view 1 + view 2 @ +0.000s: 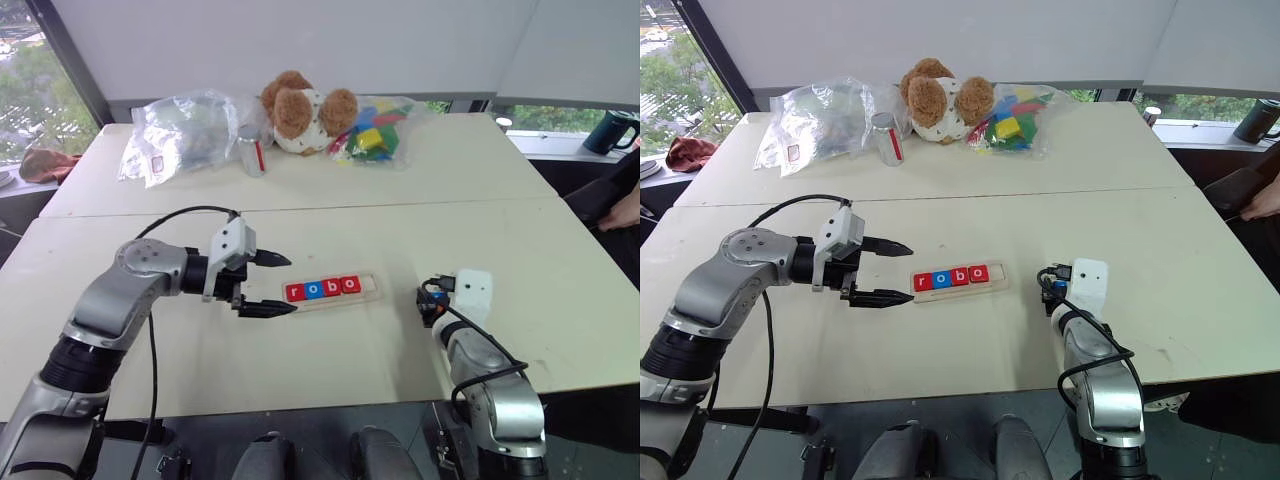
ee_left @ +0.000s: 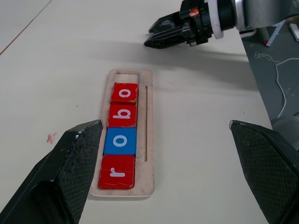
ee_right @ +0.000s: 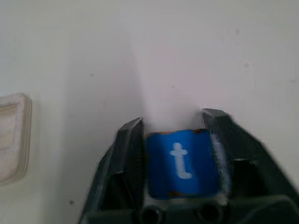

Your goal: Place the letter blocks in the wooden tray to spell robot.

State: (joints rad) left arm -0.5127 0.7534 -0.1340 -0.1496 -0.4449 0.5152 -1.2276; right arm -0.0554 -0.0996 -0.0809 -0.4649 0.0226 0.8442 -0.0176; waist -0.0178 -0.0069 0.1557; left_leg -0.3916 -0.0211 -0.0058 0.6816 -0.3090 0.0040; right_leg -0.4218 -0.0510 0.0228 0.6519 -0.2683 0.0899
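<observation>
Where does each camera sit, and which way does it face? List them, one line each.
Head eyes: on the head, looking down over the table, both arms showing.
Left wrist: behind the open left gripper, facing the tray and right gripper.
Right wrist: behind the right gripper, facing its clamped t tile.
Shared: the tray's in every view.

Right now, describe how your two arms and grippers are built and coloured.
Both arms are silver-grey metal with black joint sections. The left gripper has two pointed black fingers with a textured surface, on a white wrist block; a black cable loops over that arm. The right gripper sits below a white housing, with black cables alongside.
</observation>
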